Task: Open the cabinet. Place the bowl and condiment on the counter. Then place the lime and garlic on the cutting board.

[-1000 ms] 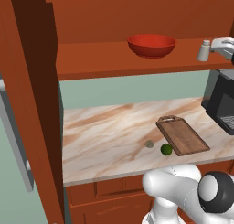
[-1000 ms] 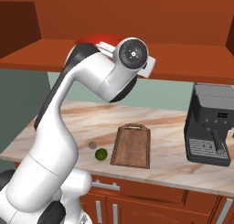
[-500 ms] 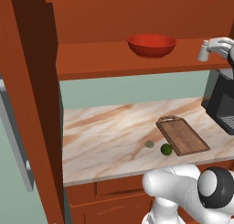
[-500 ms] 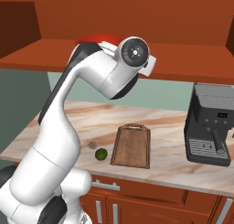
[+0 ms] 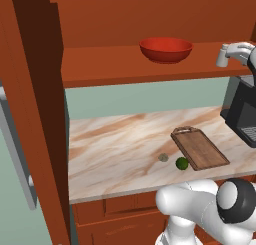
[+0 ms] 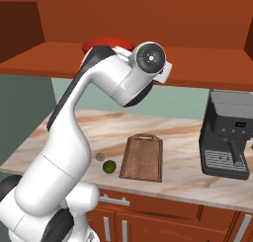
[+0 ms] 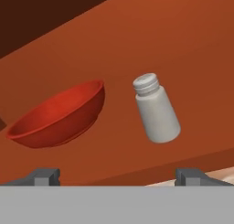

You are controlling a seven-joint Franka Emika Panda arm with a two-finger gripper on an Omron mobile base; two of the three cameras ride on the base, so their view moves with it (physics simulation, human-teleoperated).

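The arm has crept a bit closer along the shelf toward the condiment [image 7: 155, 109], so the tool [image 7: 118, 175] now sits wide open right in front of it, nothing grabbed yet — looks like the pickup is next. The bowl [image 7: 59, 115] stands just beside the condiment, so sideways room is tight, and the shelf edge is close below. Lime [image 5: 182, 163] and garlic [image 5: 163, 157] wait on the worktop [image 5: 115, 149] beside the cutting board [image 5: 199, 148].

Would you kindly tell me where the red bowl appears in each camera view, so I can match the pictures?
Left base view: bowl on the cabinet shelf, upper centre-right.
Right base view: on that shelf, upper left of centre, a red rim behind the arm.
Hand view: left of centre, tilted.
Shared landmark: the cabinet shelf beneath it.
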